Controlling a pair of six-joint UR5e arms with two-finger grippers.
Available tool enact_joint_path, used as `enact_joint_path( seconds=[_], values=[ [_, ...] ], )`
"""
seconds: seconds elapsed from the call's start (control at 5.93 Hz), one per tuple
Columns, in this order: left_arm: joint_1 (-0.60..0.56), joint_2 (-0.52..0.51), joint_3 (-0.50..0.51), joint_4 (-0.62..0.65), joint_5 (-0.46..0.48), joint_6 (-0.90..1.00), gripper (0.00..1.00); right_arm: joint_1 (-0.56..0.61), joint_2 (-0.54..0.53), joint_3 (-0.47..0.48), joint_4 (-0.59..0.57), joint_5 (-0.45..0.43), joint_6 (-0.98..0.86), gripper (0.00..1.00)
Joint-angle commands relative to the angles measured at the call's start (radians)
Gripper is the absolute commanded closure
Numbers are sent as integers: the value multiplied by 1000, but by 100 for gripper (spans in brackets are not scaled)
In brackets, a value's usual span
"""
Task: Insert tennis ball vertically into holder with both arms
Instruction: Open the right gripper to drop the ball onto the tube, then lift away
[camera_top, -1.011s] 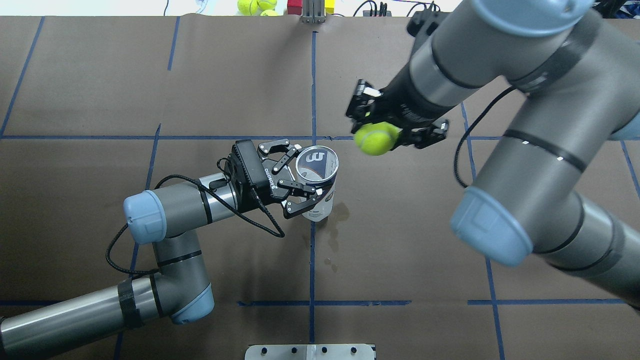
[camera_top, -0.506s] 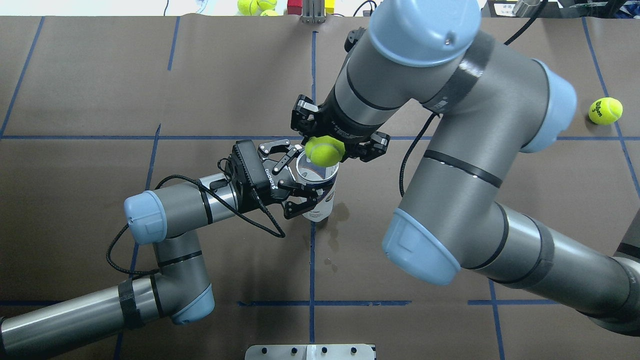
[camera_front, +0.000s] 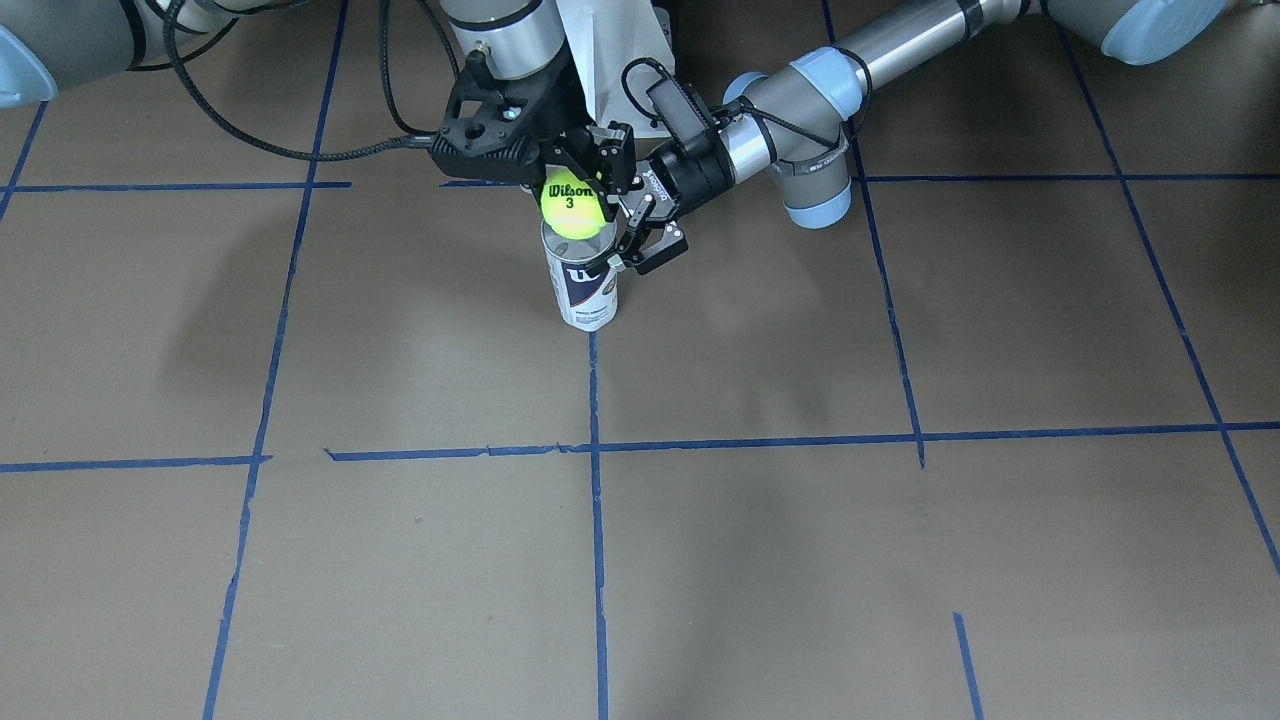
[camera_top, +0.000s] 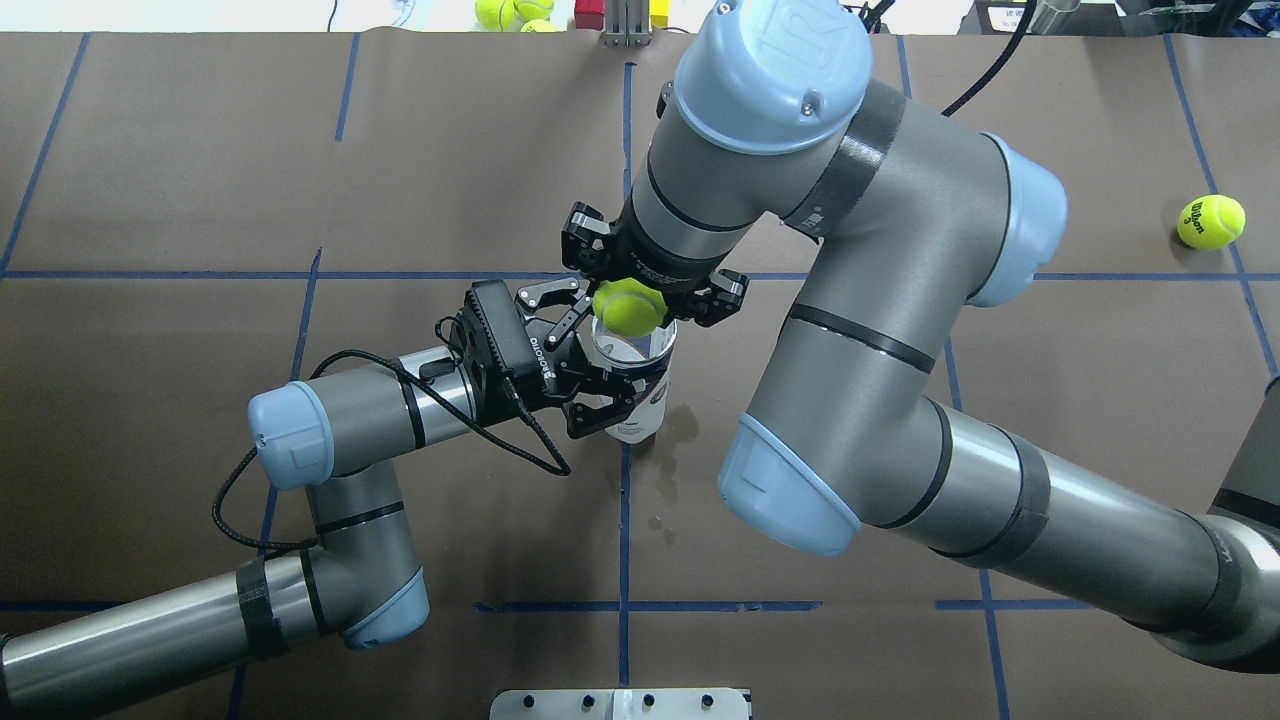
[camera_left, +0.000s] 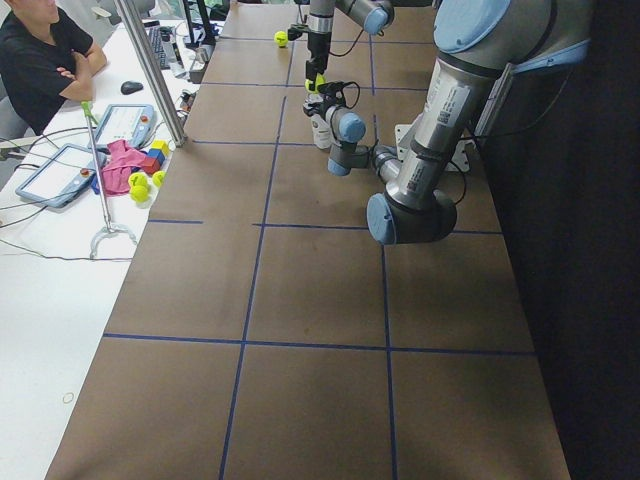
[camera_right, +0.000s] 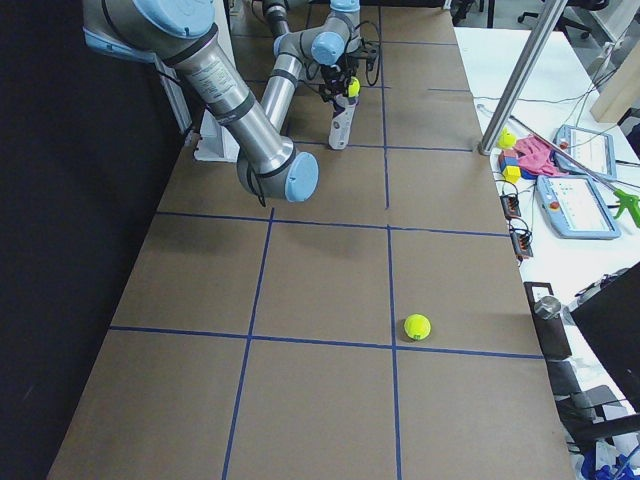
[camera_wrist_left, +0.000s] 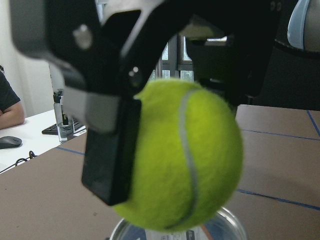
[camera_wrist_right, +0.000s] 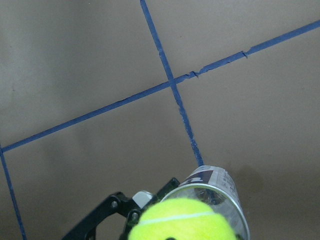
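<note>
Two steps look done: the left gripper (camera_top: 600, 360) is clamped round the upright holder (camera_front: 587, 288) on the bench (camera_front: 400, 560), and the right gripper (camera_top: 628, 303) pinches the tennis ball (camera_front: 572, 206), with the holder's open mouth directly beneath that gripper. What remains, I judge, is lowering and releasing the ball inside.

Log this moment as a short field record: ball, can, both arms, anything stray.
ball: at the can's open mouth, not yet inside
can: upright on the table, open end up
right arm: jaws shut on the ball from above
left arm: jaws shut on the can's side
stray: second ball lying alone on the table
</note>
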Motion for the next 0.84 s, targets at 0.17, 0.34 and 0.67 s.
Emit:
enact_joint_path(
  seconds=[0.17, 0.34, 0.67],
  values=[
    [1, 0, 0, -1, 0, -2, 23, -7, 1, -29, 9, -1, -3, 12],
    [1, 0, 0, -1, 0, -2, 22, -7, 3, -27, 9, 3, 8, 0],
    [2, 0, -2, -3, 0, -3, 22, 37, -20, 49, -13, 26, 8, 0]
  ],
)
